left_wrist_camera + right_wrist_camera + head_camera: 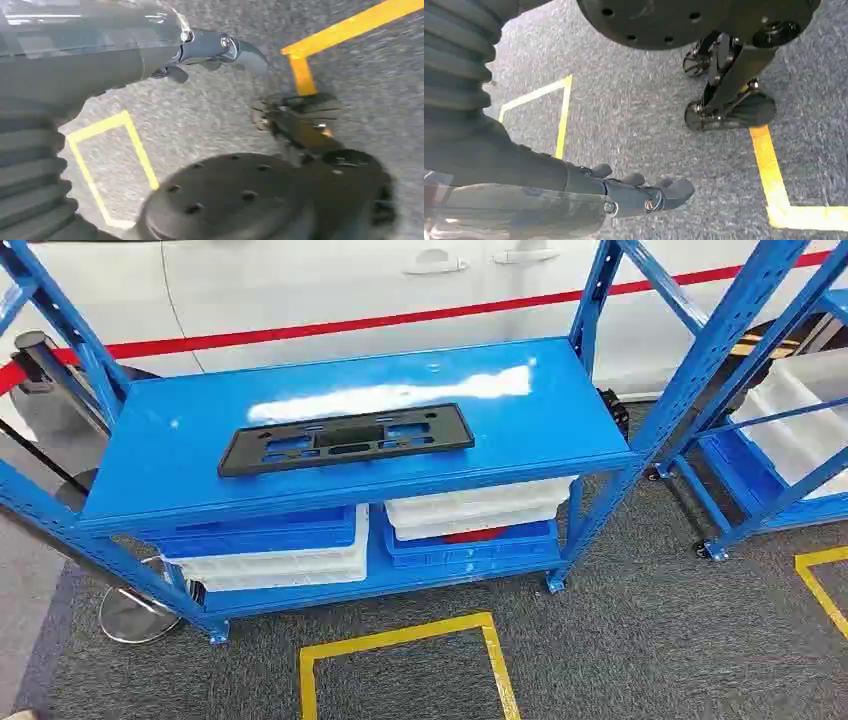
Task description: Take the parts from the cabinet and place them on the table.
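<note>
Left hand (220, 50) and right hand (644, 192) hang empty, fingers loosely extended; the black part (345, 439), near the shelf (150, 465) front edge, could slide off under a clumsy reach.

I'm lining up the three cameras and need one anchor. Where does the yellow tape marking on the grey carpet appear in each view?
Head view: yellow tape marking on the carpet in front of the blue metal shelf rack.
Left wrist view: yellow tape beyond the left hand.
Right wrist view: yellow tape beyond the right hand.
Shared landmark: the grey carpet.
</note>
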`<act>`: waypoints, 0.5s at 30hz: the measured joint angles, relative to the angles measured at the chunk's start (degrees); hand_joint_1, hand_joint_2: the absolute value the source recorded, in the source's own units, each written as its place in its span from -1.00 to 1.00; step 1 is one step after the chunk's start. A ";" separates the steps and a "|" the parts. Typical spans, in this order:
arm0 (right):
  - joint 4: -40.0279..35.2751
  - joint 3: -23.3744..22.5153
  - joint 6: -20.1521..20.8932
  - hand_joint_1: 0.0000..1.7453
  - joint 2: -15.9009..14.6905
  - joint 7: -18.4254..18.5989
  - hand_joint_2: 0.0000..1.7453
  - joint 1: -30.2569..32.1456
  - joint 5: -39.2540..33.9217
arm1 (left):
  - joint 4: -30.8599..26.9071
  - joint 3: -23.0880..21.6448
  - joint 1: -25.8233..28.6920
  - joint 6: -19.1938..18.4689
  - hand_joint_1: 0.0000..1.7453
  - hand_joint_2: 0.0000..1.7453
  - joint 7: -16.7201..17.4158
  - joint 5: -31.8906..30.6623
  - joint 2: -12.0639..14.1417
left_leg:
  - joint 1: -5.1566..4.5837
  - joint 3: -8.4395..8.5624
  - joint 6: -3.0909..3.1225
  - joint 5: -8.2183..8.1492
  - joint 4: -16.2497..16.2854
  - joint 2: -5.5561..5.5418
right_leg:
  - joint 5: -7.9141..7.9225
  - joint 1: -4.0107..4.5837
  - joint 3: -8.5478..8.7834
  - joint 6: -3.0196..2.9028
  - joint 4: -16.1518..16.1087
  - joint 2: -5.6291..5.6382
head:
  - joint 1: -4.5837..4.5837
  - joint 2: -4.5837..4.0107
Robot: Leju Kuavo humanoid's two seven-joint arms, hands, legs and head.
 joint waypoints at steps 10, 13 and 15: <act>1.49 -7.65 1.05 -1.00 0.44 1.66 1.00 -1.62 10.32 | 1.86 -9.44 -2.02 0.68 -1.00 1.00 -3.41 13.84 0.63 | 0.00 -0.01 0.00 0.00 0.00 -0.01 | 0.00 -0.08 -0.01 0.00 0.01 0.00 | 0.00 0.00; 2.01 -10.24 1.42 -1.00 0.61 1.73 -1.00 -2.18 13.67 | 2.75 -12.78 -2.72 1.36 -1.00 -1.00 -4.17 18.39 0.96 | 0.00 -0.02 0.00 0.00 0.00 -0.01 | 0.00 -0.14 -0.02 0.00 0.01 0.00 | 0.00 0.00; 2.32 -11.69 1.81 -1.00 0.74 1.62 1.00 -2.48 15.45 | 3.17 -14.69 -2.96 1.53 -1.00 -1.00 -4.70 20.87 1.14 | 0.00 -0.01 0.00 0.00 0.00 -0.01 | 0.00 -0.15 -0.02 0.00 0.01 0.00 | 0.00 0.00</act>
